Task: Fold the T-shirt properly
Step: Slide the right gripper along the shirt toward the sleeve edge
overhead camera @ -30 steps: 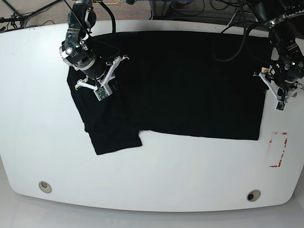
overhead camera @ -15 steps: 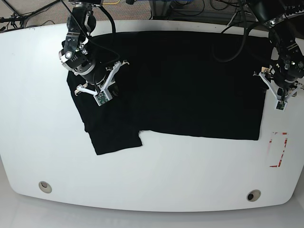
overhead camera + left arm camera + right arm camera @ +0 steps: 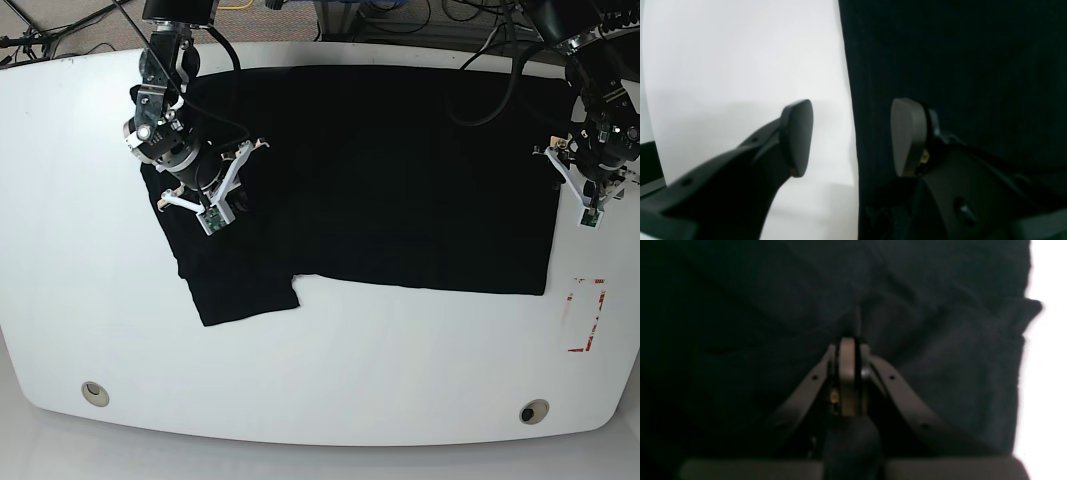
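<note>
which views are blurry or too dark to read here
Right wrist view: dim and soft, the T-shirt shows only faint creases around the shut right gripper. Left wrist view: the left gripper is out of focus, table washed out. Base view: sharp and evenly lit.

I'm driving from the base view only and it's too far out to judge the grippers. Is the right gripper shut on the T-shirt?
Observer: Yes. The right gripper is shut, pinching a ridge of the T-shirt.
Operator: And the left one?
Observer: The left gripper is open, one finger over the table, the other over the shirt.
Operator: So it straddles the hem?
Observer: Yes, the shirt's edge runs between the fingers.
</note>
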